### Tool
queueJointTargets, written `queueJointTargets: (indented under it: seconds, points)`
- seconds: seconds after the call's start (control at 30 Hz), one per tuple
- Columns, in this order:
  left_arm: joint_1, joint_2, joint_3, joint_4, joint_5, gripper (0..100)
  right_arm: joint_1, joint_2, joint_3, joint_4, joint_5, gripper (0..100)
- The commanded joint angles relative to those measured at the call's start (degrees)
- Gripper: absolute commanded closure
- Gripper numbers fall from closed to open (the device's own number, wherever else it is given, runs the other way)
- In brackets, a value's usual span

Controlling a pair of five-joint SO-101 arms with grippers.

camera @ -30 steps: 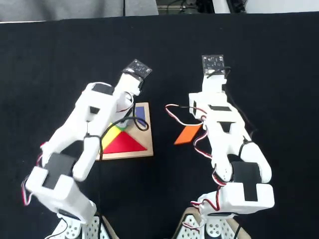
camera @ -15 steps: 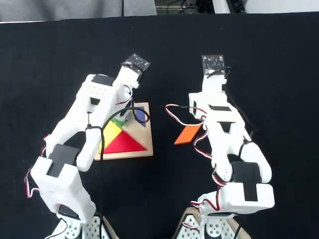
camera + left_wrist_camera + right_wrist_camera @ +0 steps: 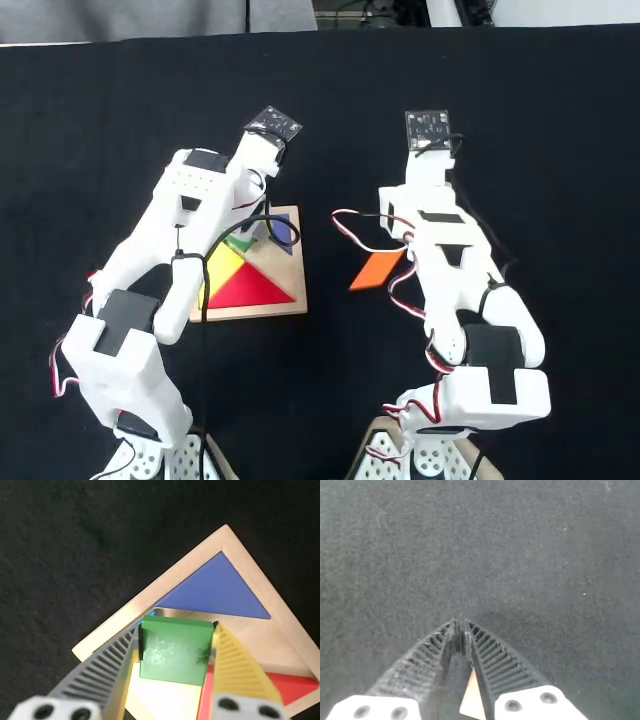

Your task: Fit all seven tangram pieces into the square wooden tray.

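Left arm (image 3: 190, 215) shifted, left tool (image 3: 177, 627) gripping green piece (image 3: 174, 652) over tray (image 3: 150, 592), right tool (image 3: 460, 629) closed

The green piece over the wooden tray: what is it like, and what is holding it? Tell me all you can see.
The green piece is a flat, straight-edged block, probably painted wood, its top face scuffed with paler marks. The left end effector is shut on it, a grey finger and a yellow finger pressing opposite edges. It sits over the wooden tray, beside the blue triangle and above the yellow piece. Whether it touches the tray floor cannot be told.
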Motion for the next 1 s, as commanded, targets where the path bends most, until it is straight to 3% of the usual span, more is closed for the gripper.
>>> queueJointTargets:
  seconds: [0.0, 0.47, 0.6, 0.8, 0.97]
  points:
    - [-0.8, -0.4, -2.8, -0.6, -0.6, 75, 0.7, -0.9, -5.0, -0.8, 0.5, 97.6]
    - [-0.7, -0.4, -2.1, -0.4, -1.0, 71, 0.7, -0.9, -5.0, -0.8, 0.5, 97.6]
    - [-0.9, -0.4, 1.8, -3.9, -8.4, 71, 0.7, -0.9, -5.0, -0.8, 0.5, 97.6]
    - [-4.4, -0.4, 5.1, -11.8, -10.1, 71, 0.7, -0.9, -5.0, -0.8, 0.5, 97.6]
    - [-5.8, -0.4, 4.9, -12.2, -12.3, 71, 0.6, -0.9, -5.0, -0.8, 0.5, 97.6]
